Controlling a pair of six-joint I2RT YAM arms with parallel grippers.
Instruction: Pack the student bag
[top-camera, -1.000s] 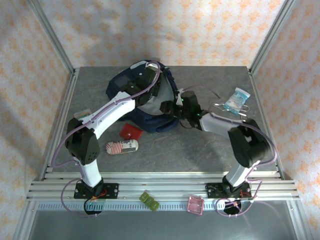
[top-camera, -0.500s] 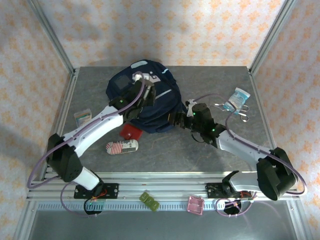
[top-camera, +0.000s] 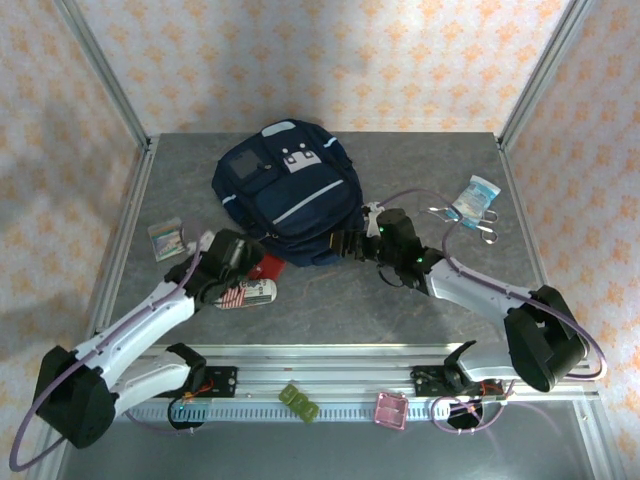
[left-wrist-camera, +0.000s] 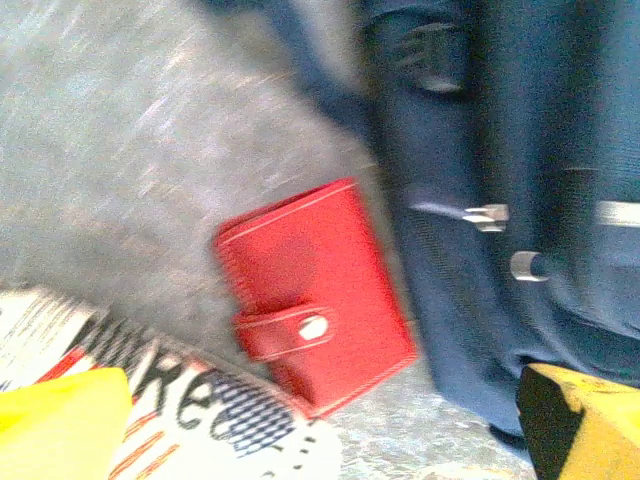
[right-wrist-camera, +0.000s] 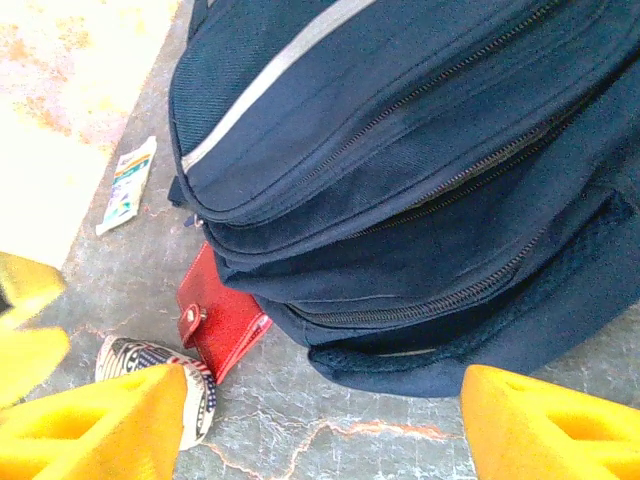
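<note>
Here, fetching an item: student bag (top-camera: 290, 195) lies upper centre on the bench (top-camera: 400, 300); left fingers (left-wrist-camera: 60, 425), spread, hang over the red wallet (left-wrist-camera: 315, 290); right fingers (right-wrist-camera: 540, 425) likewise released. Next: descend, pinch it.

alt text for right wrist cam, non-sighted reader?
Navy-blue student bag lies on the grey table, framed by the right gripper's open yellow fingers. A red wallet sits at its lower left edge, next to a striped pouch; a small packet lies beyond.

Student bag (top-camera: 290, 195) on table (top-camera: 420, 160); red wallet (top-camera: 268, 266) beside.
</note>
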